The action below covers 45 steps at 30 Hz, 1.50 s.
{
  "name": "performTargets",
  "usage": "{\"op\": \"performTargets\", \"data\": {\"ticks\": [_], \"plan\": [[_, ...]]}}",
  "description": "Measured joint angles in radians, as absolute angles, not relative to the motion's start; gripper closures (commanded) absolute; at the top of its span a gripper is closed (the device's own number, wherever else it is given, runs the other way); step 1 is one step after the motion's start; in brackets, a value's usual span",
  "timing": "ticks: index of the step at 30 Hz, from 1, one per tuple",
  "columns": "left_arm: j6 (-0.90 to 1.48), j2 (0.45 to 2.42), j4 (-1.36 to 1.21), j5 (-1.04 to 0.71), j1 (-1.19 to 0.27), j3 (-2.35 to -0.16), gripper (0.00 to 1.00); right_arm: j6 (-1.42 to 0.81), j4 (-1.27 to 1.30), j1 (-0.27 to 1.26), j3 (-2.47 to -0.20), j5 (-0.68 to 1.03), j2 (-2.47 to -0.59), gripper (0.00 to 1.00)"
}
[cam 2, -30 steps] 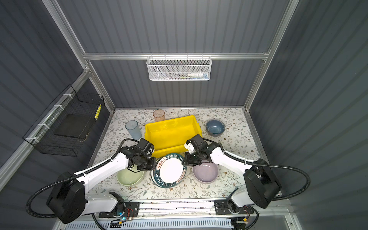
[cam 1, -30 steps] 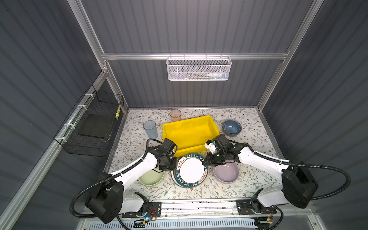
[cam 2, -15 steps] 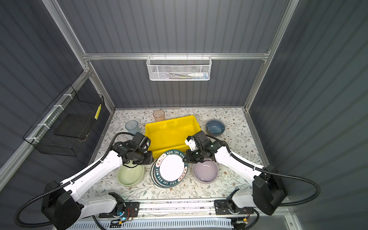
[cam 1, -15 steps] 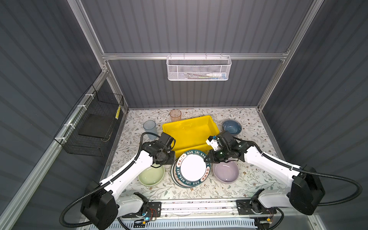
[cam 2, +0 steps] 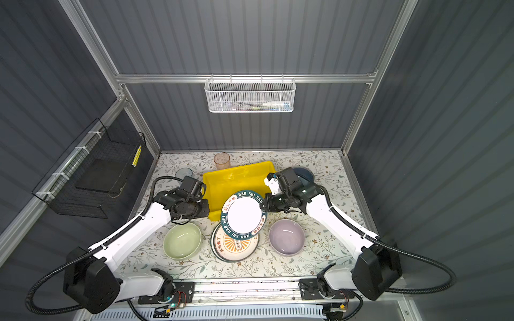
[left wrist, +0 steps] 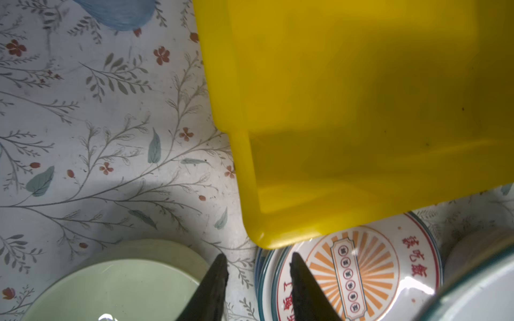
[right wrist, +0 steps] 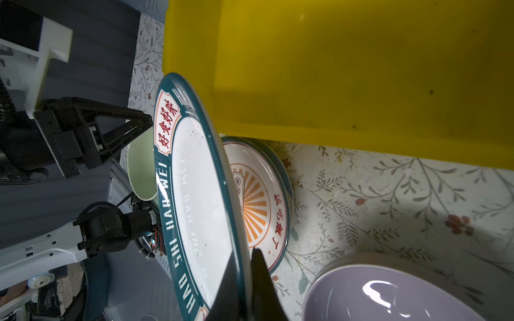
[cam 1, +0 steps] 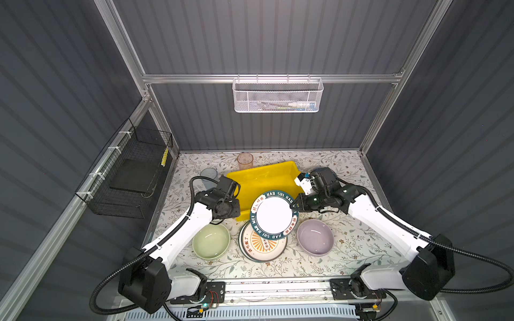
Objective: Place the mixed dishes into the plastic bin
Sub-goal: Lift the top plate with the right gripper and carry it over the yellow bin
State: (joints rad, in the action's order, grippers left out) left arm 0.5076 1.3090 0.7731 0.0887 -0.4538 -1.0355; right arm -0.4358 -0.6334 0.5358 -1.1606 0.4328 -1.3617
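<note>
Backed off since a second ago, the left gripper (left wrist: 258, 264) is empty, jaws apart. Right of it the lettered plate (cam 1: 274, 215) hangs tilted over the edge of the bin (cam 1: 264, 178), rim pinched in the right gripper (right wrist: 246, 262); so thin a hold may slip.

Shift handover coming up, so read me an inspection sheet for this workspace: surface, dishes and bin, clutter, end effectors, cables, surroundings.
Surface: floral tabletop, no spills seen.
Job's things: yellow bin, nothing inside; lettered plate tilted above its near edge; sunburst plate on stack, green bowl, lilac bowl, blue bowl, pink tumbler, blue tumbler outside.
Clutter: nothing seen.
End effectors: right end effector shut on lettered plate; left end effector open, empty.
Cables: black hoses at both arm bases, clear of dishes.
Surroundings: white mesh basket, back wall; black wire basket, left wall.
</note>
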Motion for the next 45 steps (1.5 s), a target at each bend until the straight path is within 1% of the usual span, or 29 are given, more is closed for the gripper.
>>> {"op": "performTargets", "data": {"ticks": [3, 8, 13, 20, 32, 45], "plan": [[0.49, 1.332, 0.754, 0.086, -0.417, -1.036, 0.63, -0.428, -0.638, 0.523, -1.23, 0.398, -1.395, 1.0], [0.456, 1.383, 0.73, 0.051, -0.41, -1.04, 0.65, -0.406, -0.646, 0.512, -1.334, 0.356, -1.479, 1.0], [0.433, 1.426, 0.704, 0.025, -0.396, -1.05, 0.71, -0.399, -0.646, 0.511, -1.42, 0.311, -1.581, 1.0], [0.413, 1.463, 0.685, 0.01, -0.369, -1.055, 0.74, -0.415, -0.613, 0.511, -1.462, 0.278, -1.661, 1.0], [0.4, 1.467, 0.665, -0.012, -0.33, -1.055, 0.81, -0.445, -0.543, 0.512, -1.548, 0.268, -1.802, 1.0], [0.399, 1.468, 0.661, -0.042, -0.325, -1.055, 0.81, -0.498, -0.474, 0.551, -1.585, 0.268, -1.908, 1.0]]}}
